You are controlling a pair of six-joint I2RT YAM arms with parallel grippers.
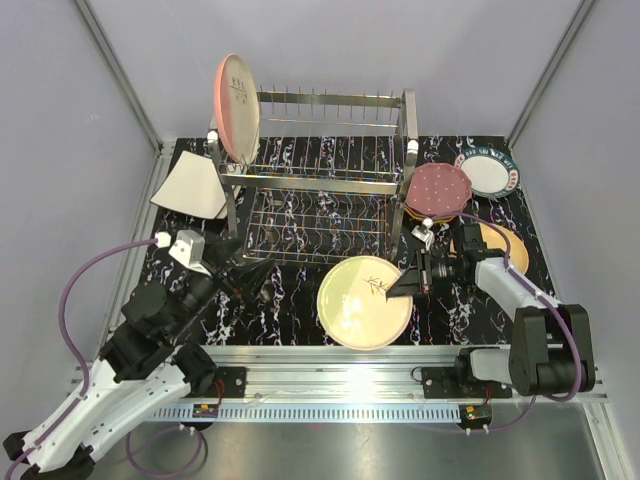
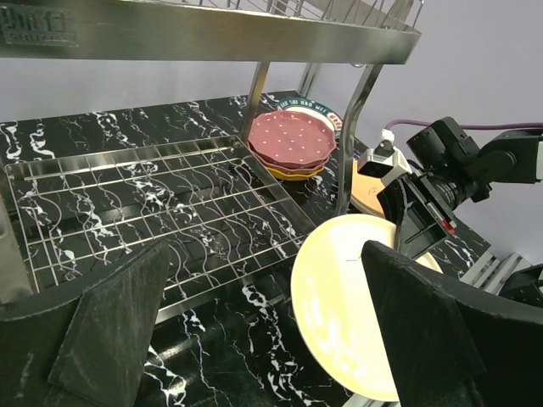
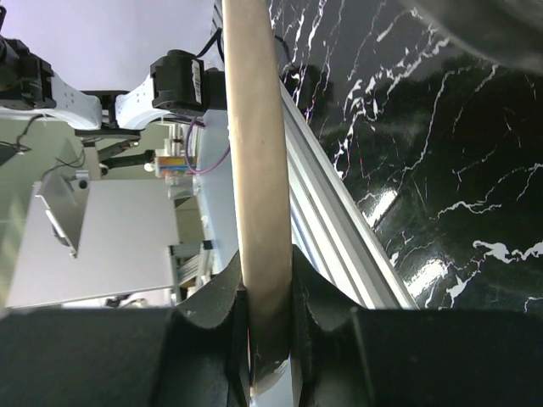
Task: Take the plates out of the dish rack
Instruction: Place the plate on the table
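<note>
Clamping the cream plate (image 1: 365, 302) by its right rim, the right claw (image 1: 408, 283) holds it low at the counter (image 1: 290, 320), just in front of the dish rack (image 1: 320, 185). The left claw (image 1: 252, 278) gapes wide, holding nothing. A pink plate (image 1: 237, 107) stands upright at the rack's top left end.

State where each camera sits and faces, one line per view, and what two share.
Top external: above, behind the arms, looking down on the dish rack; both arms show.
Left wrist: faces the rack's lower shelf past the open left gripper.
Right wrist: looks edge-on at the cream plate, pinched in the right gripper.
Shared: top and left wrist show that plate.
</note>
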